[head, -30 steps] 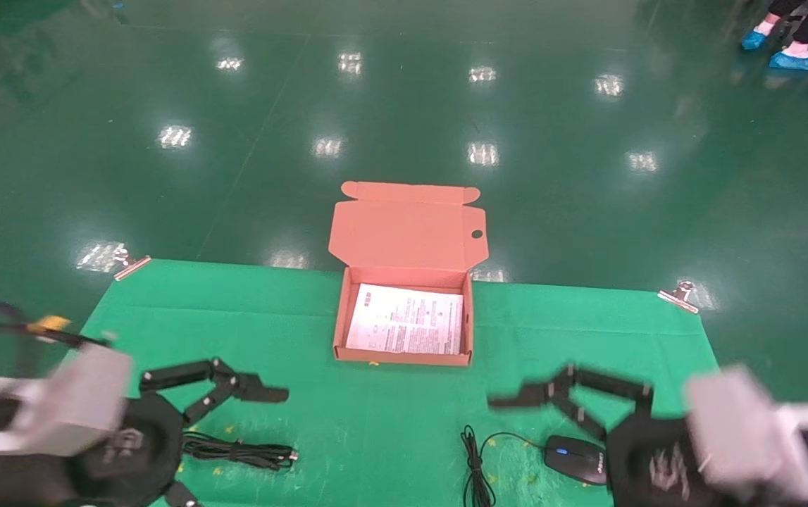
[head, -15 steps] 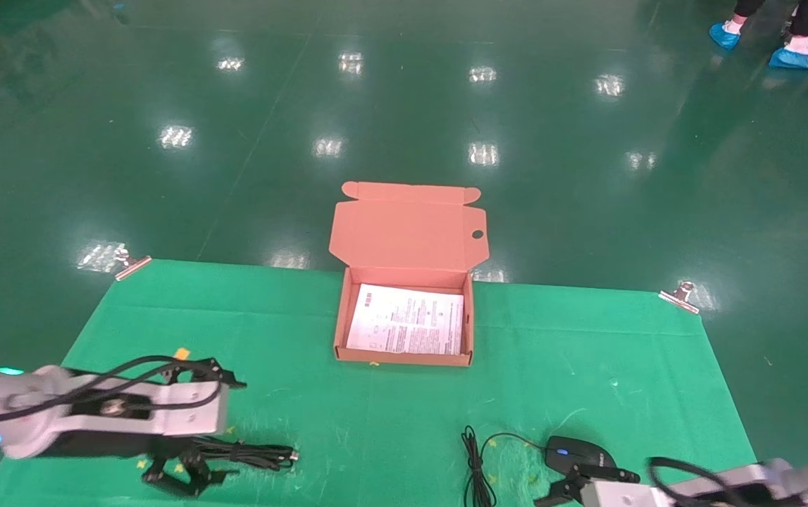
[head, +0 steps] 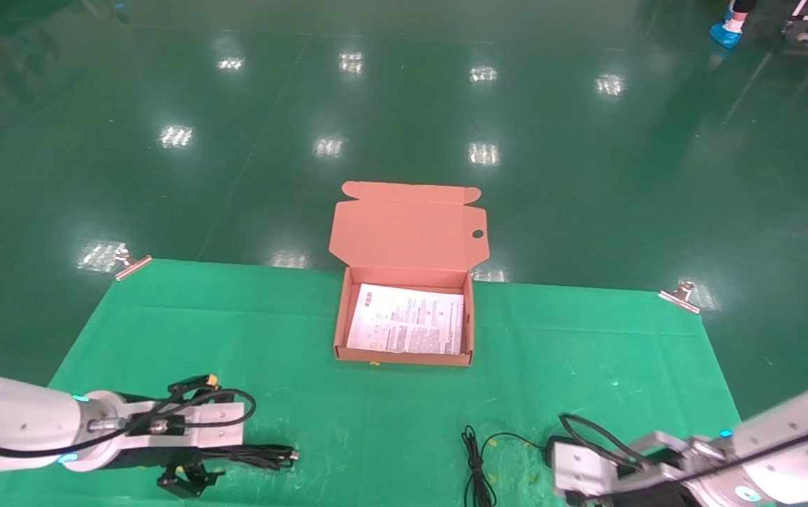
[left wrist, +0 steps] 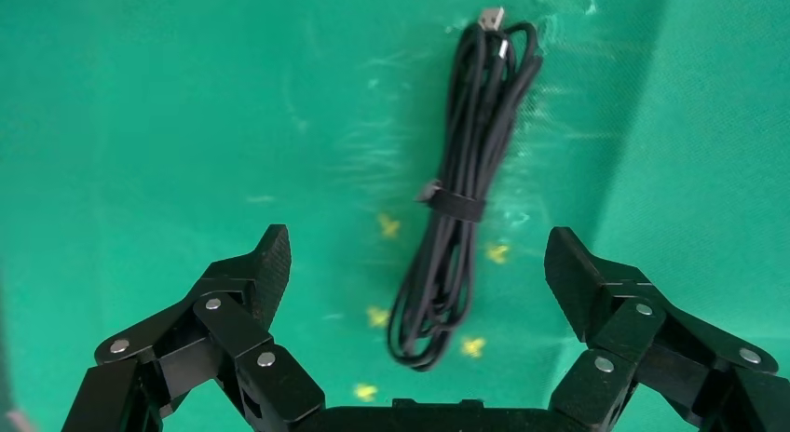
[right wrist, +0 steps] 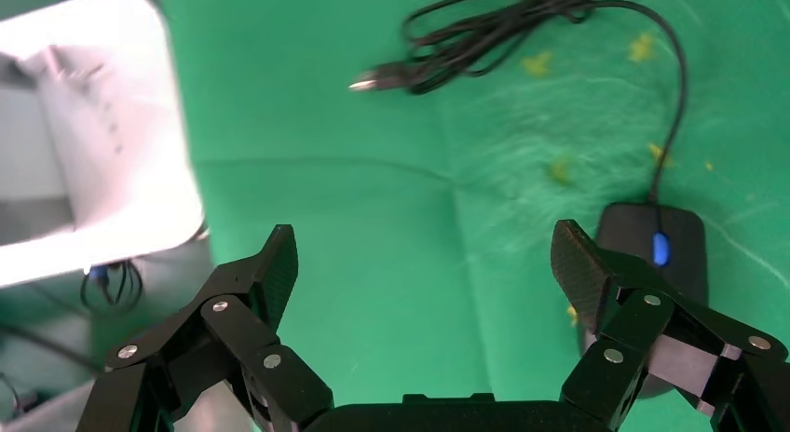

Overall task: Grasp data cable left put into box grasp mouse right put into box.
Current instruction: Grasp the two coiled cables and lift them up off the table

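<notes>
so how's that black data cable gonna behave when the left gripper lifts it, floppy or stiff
Probably floppy: the data cable is thin cord folded into long loops, so its ends may sag. A strap binds the middle, so it should lift as one bundle. The open left gripper straddles it below the strap, so the plug end may droop.

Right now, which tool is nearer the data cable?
Left. The left tool hangs open directly over the data cable; the right tool is across the mat beside the mouse.
</notes>
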### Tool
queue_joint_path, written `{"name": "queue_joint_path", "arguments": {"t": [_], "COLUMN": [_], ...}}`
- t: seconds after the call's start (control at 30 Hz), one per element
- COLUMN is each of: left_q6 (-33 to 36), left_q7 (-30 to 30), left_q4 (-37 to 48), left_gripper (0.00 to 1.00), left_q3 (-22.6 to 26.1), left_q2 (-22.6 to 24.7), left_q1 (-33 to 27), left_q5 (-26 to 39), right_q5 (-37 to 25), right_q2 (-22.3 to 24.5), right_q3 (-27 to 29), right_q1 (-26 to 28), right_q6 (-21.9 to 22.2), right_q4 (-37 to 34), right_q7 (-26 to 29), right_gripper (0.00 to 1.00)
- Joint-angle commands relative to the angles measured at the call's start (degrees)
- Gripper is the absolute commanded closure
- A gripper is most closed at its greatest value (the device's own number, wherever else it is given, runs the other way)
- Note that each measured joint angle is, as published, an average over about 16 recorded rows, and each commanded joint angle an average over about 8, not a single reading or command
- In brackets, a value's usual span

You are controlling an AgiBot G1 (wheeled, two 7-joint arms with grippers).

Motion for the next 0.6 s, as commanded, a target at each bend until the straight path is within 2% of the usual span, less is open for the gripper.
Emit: {"name": "queue_joint_path", "arguments": {"t": [0.03,0.33,0.6], "left_q6": [0.2,-1.0,-2.1], "left_q7": [-1.5,4.4,10.5], "left_q4": [1.1,17.3,28.2], "left_gripper": [0.00,0.00,0.00], "left_q3": [0.4,0.8,0.8], "left_q2": [1.0,6.6,9.5], "left_q1": [0.0,-4.2,-7.2], "left_q5": [1.2,-0.3,-1.7], "right_q5": [-1.4,-3.1,-4.9], "right_q2": [-1.6,-9.4,-15.4], "right_q3": [-0.4,-0.3,-0.8], "right_q1": [0.3,1.8,3.8], "right_q6": [1.4,8.0,12.0], "right_q4": [-2.8,-15.5,-24.6], "right_q7": [0.8,3.0,5.9], "right_gripper": [0.00,0.00,0.00]}}
